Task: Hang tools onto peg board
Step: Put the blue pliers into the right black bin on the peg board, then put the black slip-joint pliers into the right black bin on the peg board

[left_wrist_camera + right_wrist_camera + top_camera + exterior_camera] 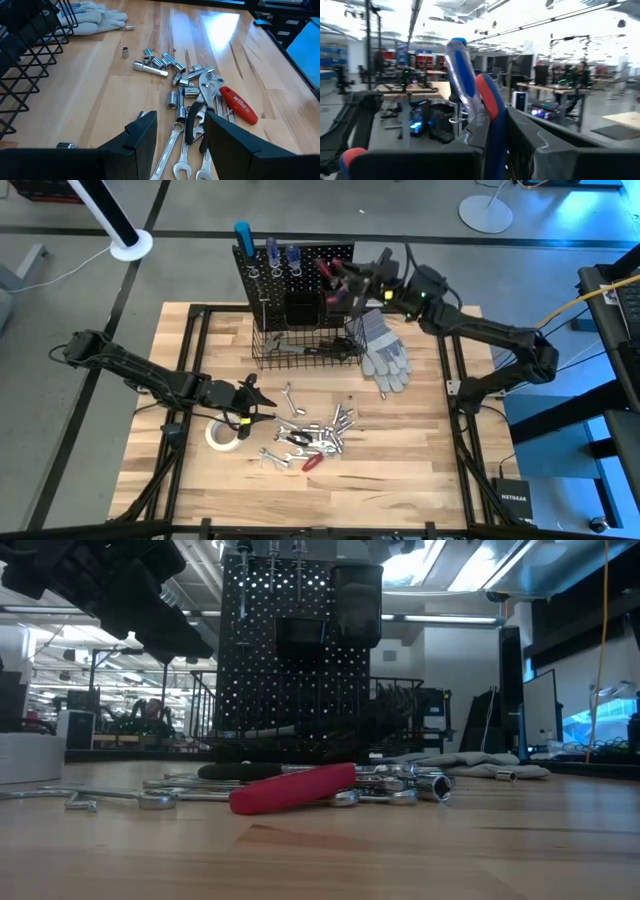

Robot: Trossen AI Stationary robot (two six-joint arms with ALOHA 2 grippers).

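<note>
- Red-handled screwdriver [290, 788] lies closest to the low camera, flat on the table [420, 460], in the heap just ahead of the left claw.
- One peg board [300, 265] stands upright at the table's far edge, one wire basket [305, 350] at its foot; the right claw is up against the board's right end.
- Two dark arms: the left one stretches low over the table from the left side, the right one reaches in from the right, raised to the board's upper part.
- One pair of grey gloves [385, 350] lies below the right claw, beside the basket.
- One white tape roll [224, 433] sits just behind and beside the left claw.
- Loose tools [185, 82] form one heap of wrenches and sockets; the exact count cannot be told.
- Left claw [181, 131] hovers over the heap's left edge, fingers apart, empty.
- Right claw [500, 131] is clamped on red-handled pliers [490, 102], next to one clear-blue screwdriver handle [462, 75].
</note>
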